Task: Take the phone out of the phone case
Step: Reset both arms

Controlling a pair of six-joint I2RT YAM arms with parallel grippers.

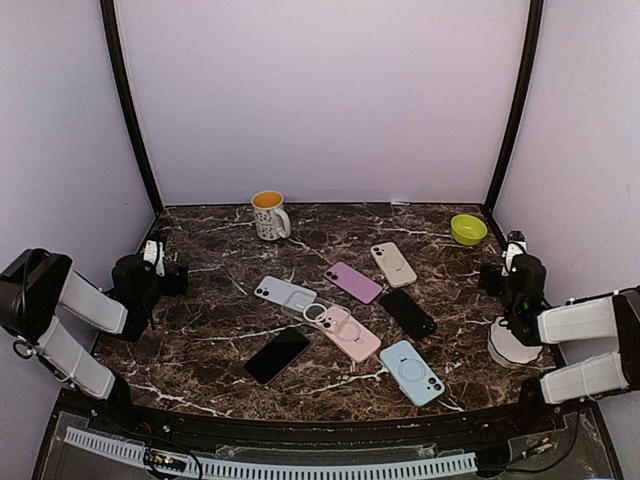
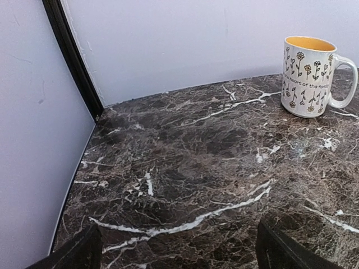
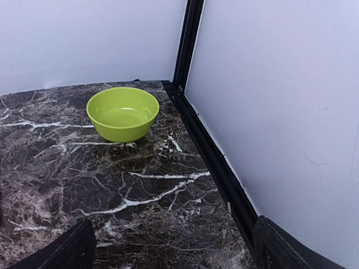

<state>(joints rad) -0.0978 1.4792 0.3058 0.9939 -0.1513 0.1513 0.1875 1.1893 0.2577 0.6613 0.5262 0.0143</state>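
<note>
Mid-table lie phones (image 1: 277, 355) and cases (image 1: 350, 335); left gripper (image 2: 176, 252) and right gripper (image 3: 174, 249) hang at opposite edges, both jaws wide apart, holding nothing.

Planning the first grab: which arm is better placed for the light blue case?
Probably right: the light blue case lies at the cluster's right, nearer the right arm; the left arm sits by the left wall.
</note>
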